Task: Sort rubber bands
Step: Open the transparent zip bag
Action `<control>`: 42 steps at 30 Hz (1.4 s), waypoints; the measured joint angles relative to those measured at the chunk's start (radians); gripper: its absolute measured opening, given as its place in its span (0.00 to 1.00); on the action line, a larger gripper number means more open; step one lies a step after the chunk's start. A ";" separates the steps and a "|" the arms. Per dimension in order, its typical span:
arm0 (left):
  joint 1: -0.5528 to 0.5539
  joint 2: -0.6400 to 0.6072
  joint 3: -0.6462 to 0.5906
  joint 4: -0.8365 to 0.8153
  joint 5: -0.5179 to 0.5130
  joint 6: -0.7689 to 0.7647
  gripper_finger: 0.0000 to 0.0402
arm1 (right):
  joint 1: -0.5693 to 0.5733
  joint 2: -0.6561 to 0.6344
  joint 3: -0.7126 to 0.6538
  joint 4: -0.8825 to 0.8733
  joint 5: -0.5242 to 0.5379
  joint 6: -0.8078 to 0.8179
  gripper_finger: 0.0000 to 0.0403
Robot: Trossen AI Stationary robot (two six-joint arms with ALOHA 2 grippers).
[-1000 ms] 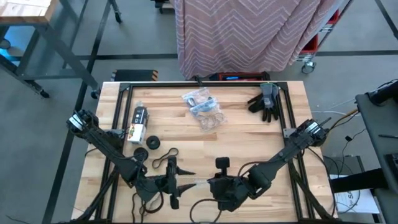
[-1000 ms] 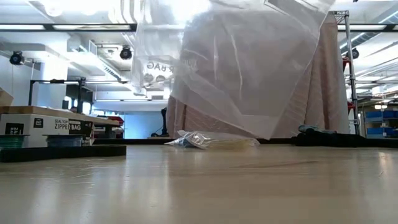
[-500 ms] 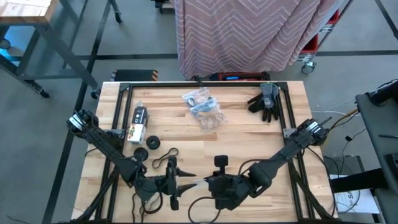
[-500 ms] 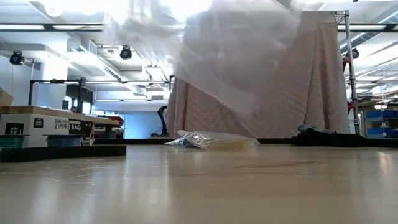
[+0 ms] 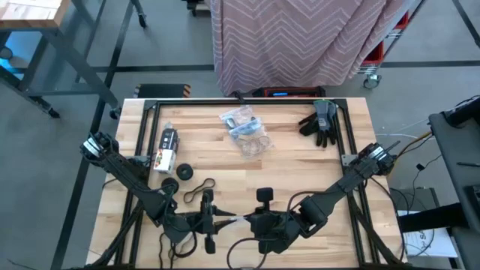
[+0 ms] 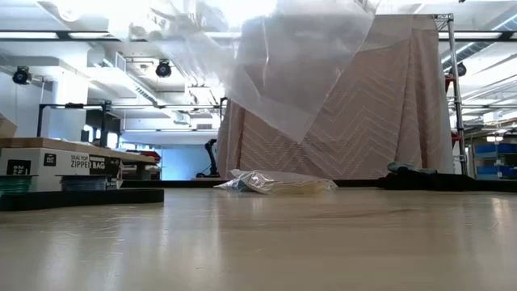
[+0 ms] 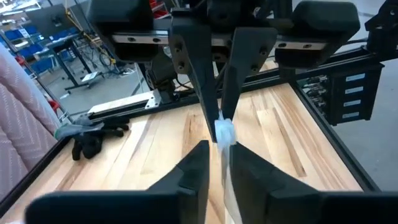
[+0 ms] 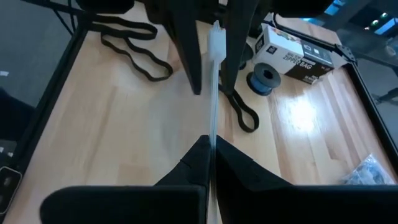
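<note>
Your workshop shows a grey floor, and a zigzag-patterned cloth (image 5: 300,37) hangs past the wooden table (image 5: 300,161) at 12 o'clock in the high view. At the table's 6 o'clock edge the two arms face each other nose to nose. Your right gripper (image 8: 211,146) is clenched on the edge of a clear bag (image 8: 214,93), which runs as a thin strip straight out from its fingertips. Your left gripper (image 7: 216,155) sits on the other end of that bag; its fingers stand narrowly apart about the bunched plastic, and whether they press it cannot be told. In the low view the bag hangs as a large sheet above the table.

Black bands (image 5: 196,191) lie loose on the wood at about 8 o'clock, just beyond the left gripper. A blue roll (image 8: 264,78) and a zipper-bag box (image 5: 163,159) sit near them. A second bag holding bands (image 5: 246,129) lies toward 12 o'clock. Dark gloves (image 5: 321,124) rest at 1 o'clock.
</note>
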 joint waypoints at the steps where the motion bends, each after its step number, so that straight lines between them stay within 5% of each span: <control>1: 0.000 0.000 0.000 0.000 0.000 0.000 0.11 | 0.000 0.000 0.000 0.000 -0.001 -0.001 0.00; 9: 0.000 -0.008 0.000 -0.009 0.000 0.000 0.00 | -0.002 0.000 0.000 0.049 0.000 -0.016 0.03; 16: 0.000 -0.080 0.067 -0.201 0.000 -0.071 0.00 | -0.002 0.000 0.000 0.172 0.143 -0.076 0.22; 23: -0.002 -0.098 0.145 -0.412 0.000 -0.183 0.00 | 0.000 0.000 0.000 0.362 0.156 -0.229 0.33; 42: -0.009 -0.096 0.144 -0.399 0.007 -0.193 0.00 | -0.046 0.000 0.000 0.412 0.032 -0.277 0.10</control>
